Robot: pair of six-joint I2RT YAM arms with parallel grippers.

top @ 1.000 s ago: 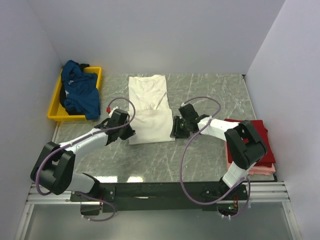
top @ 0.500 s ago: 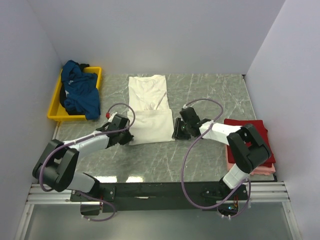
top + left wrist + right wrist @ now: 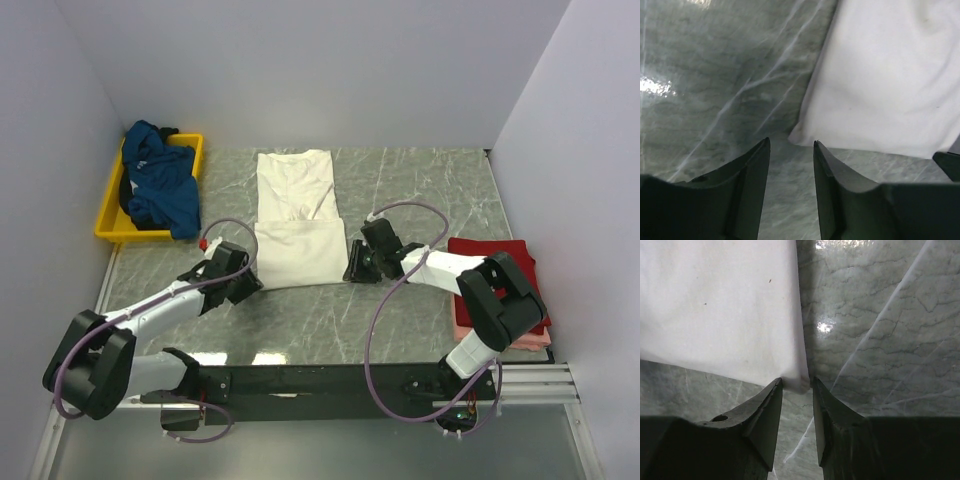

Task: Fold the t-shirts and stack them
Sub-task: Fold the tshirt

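The left arm had drawn back toward its base since a second before. The left gripper (image 3: 245, 284), which had been pinched shut at the left edge of the cream-white t-shirt (image 3: 300, 250), now sat off the shirt's near-left corner with its jaws parted. In its wrist view I saw bare marble table (image 3: 715, 75) between the jaws, and the cloth's corner lay just ahead of the fingertips without touching them.

The right gripper (image 3: 356, 266) had slid only a little nearer along the shirt's right edge. Its jaws stood apart too, with the near-right corner of the shirt right at their mouth. The gap looked too wide to be pinching thin cloth.

To my eye the fold had just been let go on the left, while the right gripper was closing on the near-right corner. I judged at least one more fold was wanted before it could join the stack.

The shirt lay flat in the middle of the table, collar end away from the arms. Its near half was doubled back over itself into a smooth panel with a straight near edge and a few soft wrinkles. The red t-shirt (image 3: 500, 268) sat folded on the pale pink one (image 3: 520, 341) at the right edge. The dark teal-blue t-shirt (image 3: 160, 185) lay crumpled in the yellow tray (image 3: 113, 205) at the far left.
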